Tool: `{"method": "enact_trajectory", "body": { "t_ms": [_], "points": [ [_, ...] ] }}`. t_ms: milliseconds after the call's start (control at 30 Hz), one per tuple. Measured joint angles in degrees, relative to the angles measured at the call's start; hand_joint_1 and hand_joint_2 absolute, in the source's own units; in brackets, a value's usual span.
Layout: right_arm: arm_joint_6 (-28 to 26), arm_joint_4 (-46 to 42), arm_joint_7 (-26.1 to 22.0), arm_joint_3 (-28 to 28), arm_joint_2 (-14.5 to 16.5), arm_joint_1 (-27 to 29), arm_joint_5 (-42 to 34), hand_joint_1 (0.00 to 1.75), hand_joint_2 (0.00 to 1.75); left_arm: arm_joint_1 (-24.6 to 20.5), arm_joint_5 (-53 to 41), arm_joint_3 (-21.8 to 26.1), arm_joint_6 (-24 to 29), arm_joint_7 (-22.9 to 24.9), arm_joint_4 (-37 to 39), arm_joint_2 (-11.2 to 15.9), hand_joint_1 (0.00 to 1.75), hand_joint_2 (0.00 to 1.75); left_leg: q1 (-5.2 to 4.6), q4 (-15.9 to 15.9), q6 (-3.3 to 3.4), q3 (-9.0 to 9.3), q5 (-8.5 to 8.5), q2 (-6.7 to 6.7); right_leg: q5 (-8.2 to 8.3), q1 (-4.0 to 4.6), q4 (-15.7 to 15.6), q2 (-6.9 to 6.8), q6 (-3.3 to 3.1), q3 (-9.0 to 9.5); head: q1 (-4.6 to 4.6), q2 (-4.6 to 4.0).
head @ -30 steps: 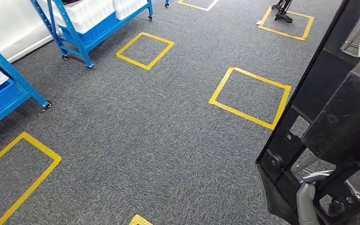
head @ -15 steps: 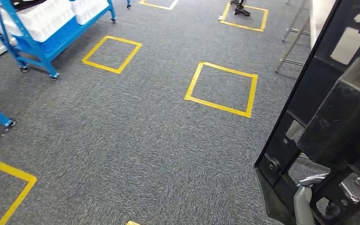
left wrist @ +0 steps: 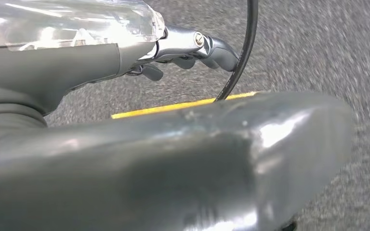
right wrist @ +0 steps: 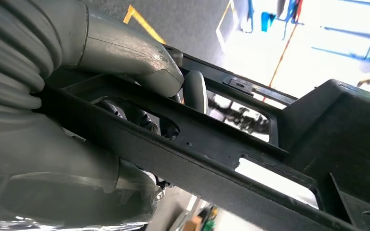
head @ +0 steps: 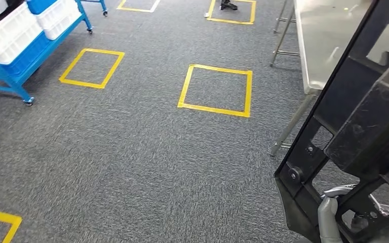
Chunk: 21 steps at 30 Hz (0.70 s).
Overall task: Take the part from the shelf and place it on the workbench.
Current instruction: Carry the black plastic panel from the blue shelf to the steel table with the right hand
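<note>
Floor: grey carpet with yellow tape squares; it fills most of the head view, and against the earlier pictures the whole scene has slid leftward, so the camera has turned, not the things.
Workbench: steel top on thin legs, now in the head view at upper right, where a second ago little of it showed. I judge the robot is turning toward it with the part, so the carry is well along and the placing is still to come.
Shelf: blue wheeled rack with white bins, now further toward the left edge than before, well apart from the part.
Part: large black plastic frame with cut-outs, held up close to the camera on the right, off the shelf and not yet over the bench.
Right hand: clamped on a bar of the part, thumb over one side and fingers under the other.
Left hand: blurred and well above the carpet; whether its fingers are apart or together I cannot tell.
</note>
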Motion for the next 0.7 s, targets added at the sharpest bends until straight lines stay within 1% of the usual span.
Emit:
{"method": "enact_trajectory", "body": {
  "t_ms": [33, 67, 100, 133, 167, 200, 233, 267, 300, 333, 367, 400, 433, 467, 500, 533, 567, 600, 633, 667, 700],
  "points": [
    [-0.2, 0.2, 0.1, 0.1, 0.0, 0.0, 0.0, 1.75, 1.75, -0.1, -0.1, 0.0, -0.2, -0.2, 0.3, 0.0, 0.00, 0.00, 0.15, -2.0, -0.06, 0.72, 1.88, -0.19, -0.05, -0.02, 0.1, 0.77, 0.08, 0.04, 0.01, 0.00],
    [-0.4, 0.3, 0.2, 0.3, 0.0, 0.0, 0.0, 1.75, 1.75, -0.2, -0.2, 0.0, -0.4, -0.3, 0.6, 0.0, 0.00, 0.00, 0.38, -5.7, -0.10, 2.14, 4.22, -1.03, -0.15, -0.07, 0.4, 1.55, 0.23, 0.05, -0.01, 0.00],
    [-0.6, 0.4, 0.3, 0.4, 0.0, -0.1, 0.0, 1.75, 1.75, -0.3, -0.3, 0.0, -0.5, -0.4, 0.8, 0.0, 0.00, 0.00, 0.58, -9.1, -0.09, 3.54, 5.87, -2.57, -0.29, -0.05, 0.7, 2.27, 0.47, -0.04, 0.01, 0.00],
    [-0.7, 0.5, 0.3, 0.6, -0.1, -0.2, -0.1, 1.75, 1.75, -0.4, -0.4, 0.0, -0.6, -0.5, 1.1, 0.0, 0.00, 0.00, 0.74, -11.8, 0.04, 4.59, 6.85, -4.02, -0.41, -0.07, 1.1, 2.97, 0.79, -0.31, 0.03, 0.01],
    [-0.9, 0.6, 0.4, 0.7, -0.1, -0.3, -0.1, 1.75, 1.75, -0.4, -0.5, 0.1, -0.6, -0.5, 1.3, 0.0, 0.00, 0.00, 0.77, -13.4, 0.24, 5.13, 7.14, -5.16, -0.46, -0.11, 1.4, 3.58, 1.15, -0.64, 0.06, 0.01],
    [-1.0, 0.6, 0.4, 0.8, -0.1, -0.4, -0.1, 1.75, 1.75, -0.5, -0.6, 0.1, -0.7, -0.5, 1.4, 0.0, 0.00, 0.00, 0.64, -13.7, 0.57, 5.24, 6.89, -5.52, -0.40, -0.19, 1.5, 4.21, 1.55, -0.96, 0.04, 0.01],
    [-1.1, 0.6, 0.4, 0.8, -0.1, -0.4, -0.1, 1.75, 1.75, -0.5, -0.7, 0.2, -0.7, -0.6, 1.5, 0.0, 0.00, 0.00, 0.52, -13.9, 1.00, 5.31, 6.98, -4.98, -0.23, -0.34, 1.5, 4.88, 1.94, -1.27, 0.04, 0.01],
    [-1.1, 0.6, 0.5, 0.9, -0.2, -0.4, -0.1, 1.75, 1.75, -0.6, -0.7, 0.2, -0.8, -0.6, 1.6, 0.0, 0.00, 0.00, 0.46, -14.2, 1.45, 5.39, 7.19, -4.28, -0.20, -0.46, 1.6, 4.91, 2.25, -1.47, 0.02, 0.01],
    [-1.2, 0.7, 0.5, 0.9, -0.2, -0.4, -0.1, 1.75, 1.75, -0.7, -0.8, 0.2, -0.9, -0.5, 1.6, 0.0, 0.00, 0.00, 0.45, -14.4, 1.90, 5.50, 7.42, -3.55, -0.61, -0.45, 2.2, 4.02, 2.49, -1.86, 0.07, 0.01],
    [-1.3, 0.7, 0.5, 1.0, -0.3, -0.4, 0.0, 1.75, 1.75, -0.8, -0.8, 0.2, -1.0, -0.5, 1.7, 0.0, 0.00, 0.00, 0.48, -14.7, 2.28, 5.55, 7.64, -2.73, -1.64, -0.38, 3.9, 2.53, 2.65, -2.71, 0.23, 0.01],
    [-1.3, 0.7, 0.5, 1.1, -0.3, -0.5, 0.0, 1.75, 1.75, -0.8, -0.9, 0.2, -1.1, -0.5, 1.7, 0.0, 0.00, 0.00, 0.45, -14.9, 2.54, 5.55, 7.76, -1.89, -3.24, -0.32, 6.5, 0.72, 2.76, -3.98, 0.33, 0.01],
    [-1.4, 0.7, 0.5, 1.2, -0.4, -0.5, 0.0, 1.75, 1.75, -0.8, -0.9, 0.3, -1.2, -0.5, 1.8, 0.0, 0.00, 0.00, 0.31, -14.9, 2.68, 5.52, 7.76, -1.06, -5.06, -0.27, 9.9, -0.69, 2.89, -5.64, 0.46, 0.01],
    [-1.6, 0.8, 0.4, 1.4, -0.5, -0.6, 0.1, 1.75, 1.75, -0.8, -1.0, 0.3, -1.3, -0.5, 1.9, 0.0, 0.00, 0.00, 0.16, -14.9, 2.78, 5.46, 7.71, -0.18, -6.57, -0.33, 13.3, -1.33, 3.02, -7.30, 0.50, 0.01],
    [-1.8, 0.9, 0.4, 1.5, -0.6, -0.6, 0.1, 1.75, 1.75, -0.9, -1.1, 0.4, -1.3, -0.5, 2.0, 0.0, 0.00, 0.00, 0.03, -14.9, 2.84, 5.41, 7.64, 0.64, -7.30, -0.39, 15.7, -1.61, 3.10, -8.42, 0.50, 0.01],
    [-2.1, 1.0, 0.4, 1.6, -0.7, -0.6, 0.2, 1.75, 1.75, -0.9, -1.2, 0.4, -1.4, -0.5, 2.2, 0.0, 0.00, 0.00, -0.07, -14.9, 2.88, 5.40, 7.54, 1.46, -6.97, -0.42, 16.2, -1.78, 3.12, -8.58, 0.51, 0.00],
    [-2.3, 1.1, 0.4, 1.8, -0.8, -0.6, 0.3, 1.75, 1.75, -0.9, -1.4, 0.4, -1.5, -0.5, 2.3, 0.0, 0.00, 0.00, -0.14, -14.9, 2.89, 5.44, 7.43, 2.20, -5.72, -0.41, 14.7, -2.02, 3.06, -7.67, 0.51, 0.00],
    [-2.6, 1.2, 0.4, 1.9, -1.0, -0.6, 0.5, 1.75, 1.75, -1.0, -1.4, 0.5, -1.5, -0.6, 2.4, 0.0, 0.00, 0.00, -0.20, -14.9, 2.84, 5.58, 7.30, 2.83, -3.89, -0.35, 11.4, -2.57, 2.91, -5.74, 0.52, 0.00],
    [-2.9, 1.2, 0.4, 2.1, -1.1, -0.6, 0.6, 1.75, 1.75, -1.0, -1.5, 0.5, -1.6, -0.6, 2.5, 0.0, 0.00, 0.00, -0.30, -14.9, 2.72, 5.79, 7.14, 3.40, -2.43, -0.14, 7.4, -3.74, 2.61, -3.51, 0.51, 0.00],
    [-3.1, 1.2, 0.3, 2.2, -1.2, -0.6, 0.7, 1.75, 1.75, -1.1, -1.5, 0.4, -1.7, -0.7, 2.6, 0.0, 0.00, 0.00, -0.42, -14.9, 2.51, 5.98, 6.98, 3.83, -1.41, 0.12, 4.2, -4.67, 2.28, -1.73, 0.50, 0.00],
    [-3.3, 1.2, 0.3, 2.4, -1.4, -0.6, 0.7, 1.75, 1.75, -1.2, -1.5, 0.4, -1.7, -0.9, 2.6, 0.0, 0.00, 0.00, -0.50, -14.9, 2.26, 6.15, 6.85, 4.23, -0.97, 0.40, 2.1, -5.35, 1.94, -0.64, 0.49, 0.00],
    [-3.4, 1.2, 0.3, 2.5, -1.5, -0.7, 0.7, 1.75, 1.75, -1.2, -1.5, 0.4, -1.7, -1.0, 2.7, 0.0, 0.00, 0.00, -0.54, -14.9, 2.01, 6.31, 6.75, 4.62, -1.02, 0.65, 1.4, -5.57, 1.65, -0.33, 0.48, 0.00]
  ]
}}
